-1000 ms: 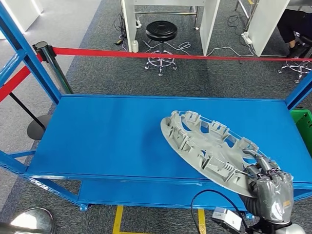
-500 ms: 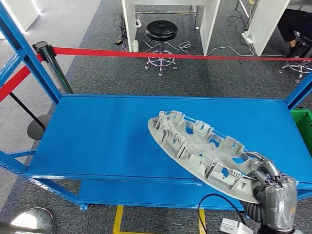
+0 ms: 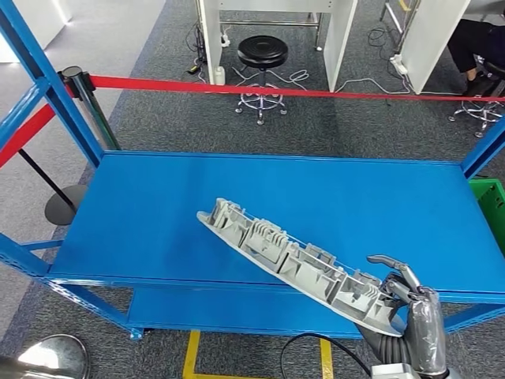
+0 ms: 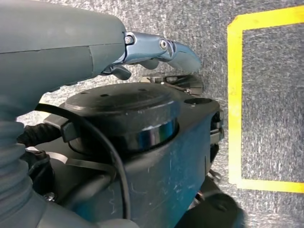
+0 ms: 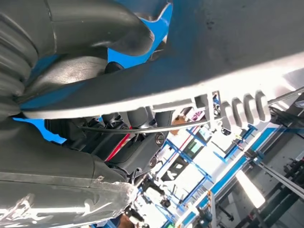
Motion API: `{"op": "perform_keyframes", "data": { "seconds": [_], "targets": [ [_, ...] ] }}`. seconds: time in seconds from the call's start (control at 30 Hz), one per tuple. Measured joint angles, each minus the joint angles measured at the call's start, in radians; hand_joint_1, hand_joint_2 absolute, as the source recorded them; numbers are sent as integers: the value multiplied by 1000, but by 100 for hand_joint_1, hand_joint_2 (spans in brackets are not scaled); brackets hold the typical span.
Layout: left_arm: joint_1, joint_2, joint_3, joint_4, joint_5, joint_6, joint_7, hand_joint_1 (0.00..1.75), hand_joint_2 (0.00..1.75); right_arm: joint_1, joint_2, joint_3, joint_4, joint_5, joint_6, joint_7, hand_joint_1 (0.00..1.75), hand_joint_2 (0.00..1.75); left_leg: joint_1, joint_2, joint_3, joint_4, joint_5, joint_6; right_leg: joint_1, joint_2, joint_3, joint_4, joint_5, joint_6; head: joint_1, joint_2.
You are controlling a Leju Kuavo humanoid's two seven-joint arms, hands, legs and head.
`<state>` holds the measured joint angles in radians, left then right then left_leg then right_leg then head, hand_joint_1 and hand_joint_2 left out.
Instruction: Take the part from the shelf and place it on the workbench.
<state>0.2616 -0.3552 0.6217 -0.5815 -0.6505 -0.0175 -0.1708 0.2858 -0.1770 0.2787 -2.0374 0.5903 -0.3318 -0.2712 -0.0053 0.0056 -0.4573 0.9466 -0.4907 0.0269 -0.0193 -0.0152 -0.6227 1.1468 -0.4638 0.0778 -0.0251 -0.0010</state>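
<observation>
Your right hand (image 3: 411,304) comes in at about 5 o'clock in the head view and holds the grey part (image 3: 292,264), a ribbed wheel-cover disc, by its near rim, with the fingers (image 3: 393,262) reaching over the edge. The part is tilted almost edge-on to you, lifted above the blue shelf deck (image 3: 178,213) and stretching from the hand toward 10 o'clock, its far end over the middle of the deck and its near end out past the deck's front edge. In your right wrist view the pale rim of the part (image 5: 172,90) runs across the frame, with the thumb (image 5: 100,23) on one face and dark fingers (image 5: 139,116) on the other. Your left hand (image 4: 150,50) hangs over grey carpet beside a yellow floor line (image 4: 234,95), holding nothing; whether its fingers are spread or curled you cannot tell from here. Beyond the shelf, at 12 o'clock, a red barrier tape (image 3: 286,91) crosses in front of a black stool (image 3: 262,51).
</observation>
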Motion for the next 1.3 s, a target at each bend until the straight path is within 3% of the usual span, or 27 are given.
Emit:
{"op": "perform_keyframes", "data": {
  "seconds": [0.07,0.1,0.2,0.27,0.33,0.37,0.4,0.43,0.47,0.5,0.57,0.63,0.7,0.73,0.77,0.83,0.87,0.9,0.93,0.97,1.0,1.03,1.1,1.13,1.2,1.23,1.3],
  "targets": [
    [0,0,0,-4,-20,-7,-2,0,175,-3,2,2,4,-18,6,-8,175,175,-3,4,-2,10,-6,-12,5,-23,60,-105,23,-8,2,0],
    [0,0,1,-6,-29,-9,-4,0,175,-4,4,3,6,-28,8,-11,175,175,-6,8,-4,14,-8,-17,8,-25,66,-119,17,-17,2,0],
    [-1,1,4,-8,-49,-12,-9,0,175,-3,8,4,12,-44,9,-17,175,175,-8,20,-10,25,-19,-31,7,-1,50,-119,20,-48,-2,0],
    [-2,2,5,-8,-56,-12,-9,0,175,-2,10,4,14,-46,8,-18,175,175,-6,13,-36,81,-71,-42,5,12,36,-120,30,-62,-7,0],
    [-4,2,6,-9,-60,-13,-9,0,175,0,11,4,17,-47,8,-18,175,175,-6,4,-90,210,-152,-46,6,26,18,-120,41,-69,-11,0],
    [-5,3,7,-9,-61,-13,-9,0,175,0,11,4,19,-47,8,-18,175,175,-6,3,-115,271,-179,-45,7,34,9,-120,48,-70,-11,0],
    [-5,3,8,-9,-62,-13,-9,0,175,1,11,4,20,-48,8,-18,175,175,-6,2,-126,305,-186,-43,8,42,0,-120,55,-70,-11,0],
    [-6,3,8,-9,-65,-13,-10,0,175,1,11,4,22,-50,7,-18,175,175,-6,0,-120,301,-172,-40,8,52,-8,-120,62,-69,-11,0],
    [-7,3,10,-9,-68,-13,-10,0,175,2,11,4,22,-52,7,-19,175,175,-6,-5,-94,258,-140,-35,9,63,-16,-120,70,-67,-11,0],
    [-8,3,11,-9,-73,-14,-10,0,175,3,12,4,22,-55,7,-19,175,175,-6,-19,-55,189,-104,-30,9,74,-23,-120,78,-65,-11,0],
    [-11,3,18,-9,-84,-14,-12,0,175,5,13,4,22,-63,6,-21,175,175,-5,-59,14,59,-61,-23,10,96,-37,-120,97,-57,-11,0],
    [-13,3,26,-9,-92,-14,-15,0,175,10,14,3,22,-68,6,-23,175,175,-6,-76,31,15,-52,-21,9,115,-46,-126,119,-44,-11,0],
    [-15,3,30,-9,-95,-14,-17,0,175,18,14,3,23,-70,6,-24,175,175,-5,-57,19,15,-37,-14,8,122,-51,-133,132,-31,-12,0],
    [-16,2,31,-9,-95,-14,-17,0,175,22,14,3,23,-70,6,-25,175,175,-4,-44,12,14,-28,-6,9,107,-58,-123,115,-26,-10,0],
    [-16,2,32,-9,-95,-14,-18,0,175,24,14,4,24,-71,6,-25,175,175,-2,-31,3,13,-18,0,9,83,-69,-95,81,-22,-8,0],
    [-16,2,35,-9,-96,-14,-19,0,175,26,14,4,25,-71,6,-26,175,175,-3,-4,-19,13,0,8,9,35,-101,24,-24,-14,-3,0],
    [-16,2,38,-9,-97,-14,-20,0,175,26,14,4,26,-73,6,-26,175,175,-3,10,-30,14,9,9,7,26,-114,92,-61,-9,-3,0],
    [-16,2,41,-9,-99,-14,-20,0,175,28,14,5,28,-74,7,-26,175,175,-3,25,-42,15,17,8,6,22,-117,144,-75,-5,-3,0],
    [-16,2,44,-9,-101,-14,-21,0,175,29,14,5,29,-75,7,-27,175,175,-3,39,-54,17,25,7,5,19,-103,163,-65,-2,-3,0],
    [-16,2,47,-9,-104,-14,-22,0,175,30,14,5,30,-76,7,-27,175,175,-3,53,-66,20,32,4,4,15,-71,145,-40,0,-3,0],
    [-17,2,49,-9,-106,-14,-23,0,175,31,14,4,30,-77,6,-27,175,175,-3,66,-76,23,38,1,4,3,-19,90,-15,1,-3,0],
    [-17,2,51,-9,-108,-14,-24,0,175,30,15,4,30,-80,6,-27,175,175,-5,77,-83,26,43,-3,6,-17,41,13,-8,2,-3,0],
    [-18,2,54,-9,-116,-14,-26,0,175,30,16,3,30,-90,6,-30,175,175,-9,96,-91,33,51,-12,12,-49,128,-118,-26,-7,-5,0],
    [-19,2,57,-9,-120,-14,-28,0,175,30,18,2,29,-101,6,-32,175,175,-10,105,-92,35,55,-16,16,-52,139,-147,-38,-15,-6,0],
    [-21,3,63,-9,-128,-14,-32,0,175,33,23,-3,29,-129,8,-36,175,175,-9,115,-94,40,59,-26,16,-34,124,-154,-30,-35,-9,0],
    [-22,4,67,-8,-131,-14,-35,0,175,34,27,-6,29,-142,10,-38,175,175,-7,99,-99,48,45,-33,15,-25,114,-154,-22,-45,-10,0],
    [-22,4,76,-7,-136,-14,-41,0,175,34,36,-11,29,-157,13,-40,175,175,-4,43,-122,112,-31,-45,11,-5,91,-155,1,-61,-11,0]
  ]
}}
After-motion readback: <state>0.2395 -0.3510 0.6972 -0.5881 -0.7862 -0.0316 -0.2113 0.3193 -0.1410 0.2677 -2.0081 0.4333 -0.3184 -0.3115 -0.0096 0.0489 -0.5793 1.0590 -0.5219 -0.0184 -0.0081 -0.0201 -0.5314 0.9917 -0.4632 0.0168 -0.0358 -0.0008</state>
